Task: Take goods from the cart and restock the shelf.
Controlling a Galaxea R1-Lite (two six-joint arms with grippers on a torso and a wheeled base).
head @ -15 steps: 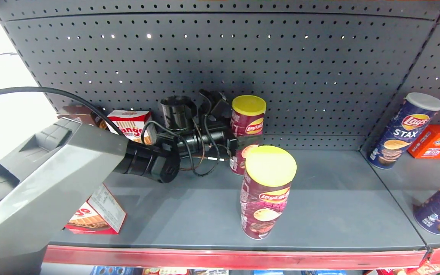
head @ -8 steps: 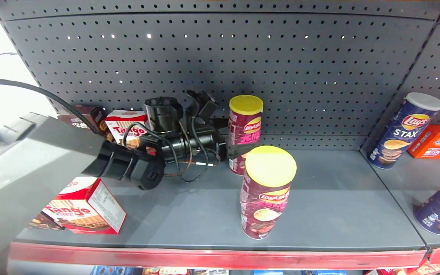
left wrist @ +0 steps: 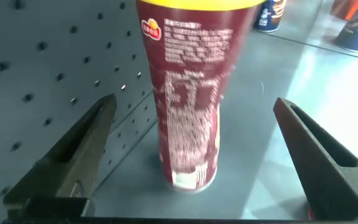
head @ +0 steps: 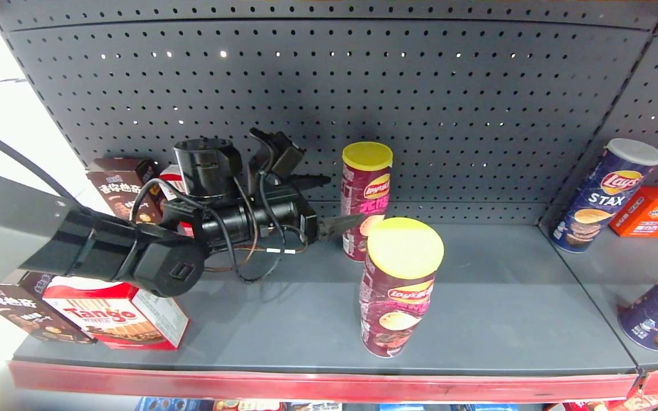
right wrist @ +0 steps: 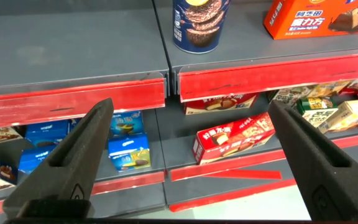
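Just beyond spread left jaws, can (left wrist: 188, 93).

Grey arm link (head: 9, 228), black wrist housing (head: 106, 257), looped black cables (head: 275, 250), tapered dark fingers (head: 337, 224)

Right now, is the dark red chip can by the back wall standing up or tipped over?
Standing up: the dark red, yellow-lidded chip can rests base-down on the grey shelf, lid on top.
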